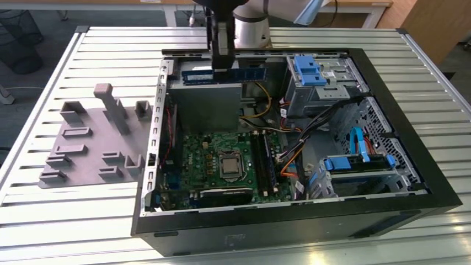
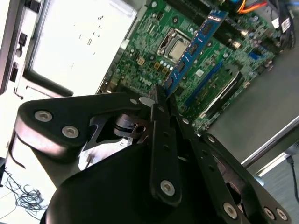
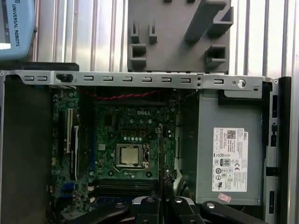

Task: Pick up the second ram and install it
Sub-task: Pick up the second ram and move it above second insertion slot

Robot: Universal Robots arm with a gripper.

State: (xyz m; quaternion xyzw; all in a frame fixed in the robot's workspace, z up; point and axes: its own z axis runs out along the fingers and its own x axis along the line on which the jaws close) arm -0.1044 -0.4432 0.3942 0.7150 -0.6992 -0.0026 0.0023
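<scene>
Second ram sits clenched in our gripper, edge down, well above the case walls.

Robotics lab: slatted metal bench, open computer case.

slatted metal table w/ grey holder tray beside open pc case.

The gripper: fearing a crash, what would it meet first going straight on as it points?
Probably the motherboard beside the processor socket, with the second ram held in the gripper touching first; depth is unclear, and the power supply lies close.
</scene>
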